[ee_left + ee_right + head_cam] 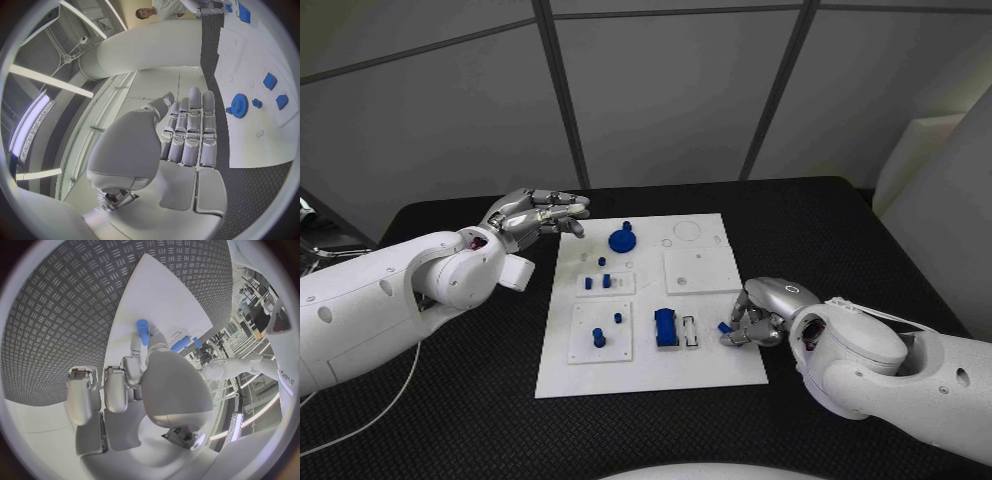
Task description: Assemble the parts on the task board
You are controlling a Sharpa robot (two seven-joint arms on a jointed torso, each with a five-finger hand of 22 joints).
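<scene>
The white task board (646, 370) lies in the middle of the black table. On it stand a blue gear (625, 238), small blue pegs (599, 336) and a taller blue block (666, 327). My right hand (759, 318) hovers over the board's right edge and pinches a small blue peg (727, 328) between thumb and finger; the right wrist view shows that peg (143, 331) sticking out past the fingertips over the board. My left hand (538, 215) hovers by the board's far left corner, fingers (190, 132) straight and side by side, holding nothing. The gear (239, 105) lies just beyond them.
A raised white square plate (700, 270) sits on the board's right half, and a narrow white slot piece (689, 333) stands beside the blue block. Black tread-pattern table (459, 400) surrounds the board. Grey wall panels rise behind the table's far edge.
</scene>
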